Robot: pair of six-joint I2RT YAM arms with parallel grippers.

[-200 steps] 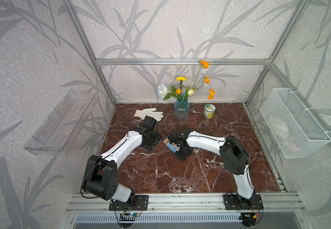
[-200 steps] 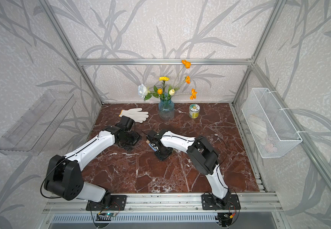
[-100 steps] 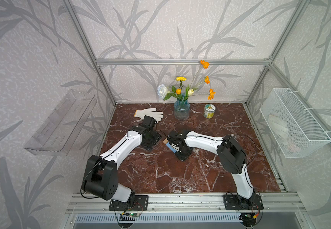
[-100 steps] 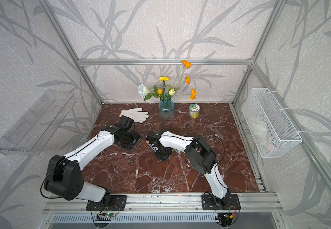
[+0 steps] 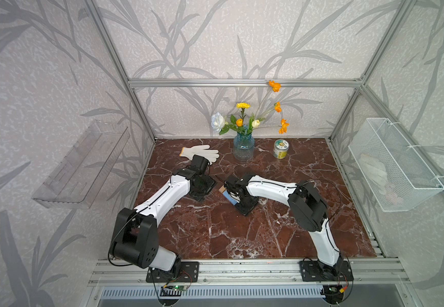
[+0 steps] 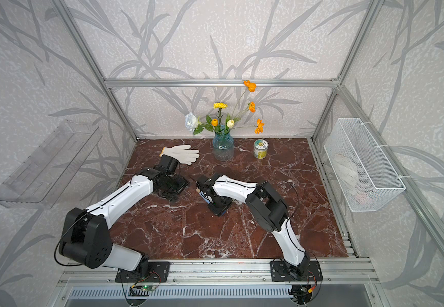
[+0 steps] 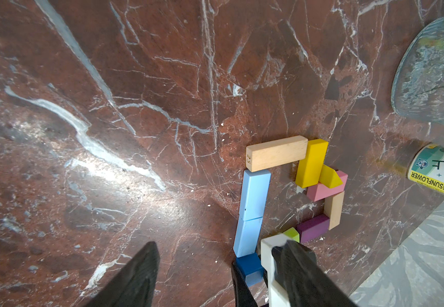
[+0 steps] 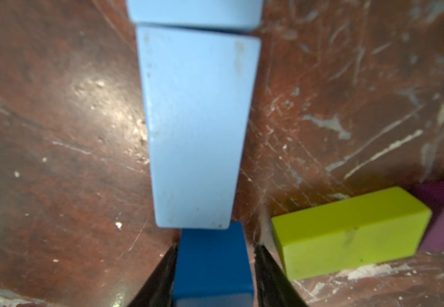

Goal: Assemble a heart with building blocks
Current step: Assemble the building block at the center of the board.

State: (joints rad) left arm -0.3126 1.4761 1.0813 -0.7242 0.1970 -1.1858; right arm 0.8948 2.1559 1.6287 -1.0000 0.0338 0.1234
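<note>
The right pincer (image 8: 215,245) sits around the dark blue block (image 8: 212,265) at the tip of the heart (image 7: 276,152); I cannot tell if it grips. The left pincer (image 7: 215,247) is open, empty. A bump could shove the light blue block (image 8: 194,127) crooked.

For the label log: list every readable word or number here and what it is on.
"25": on the end of the tan block, left wrist view.
"SUNFLOWER": on the yellow band of the can.
Other characters on the can: cut off or too small to read.
</note>
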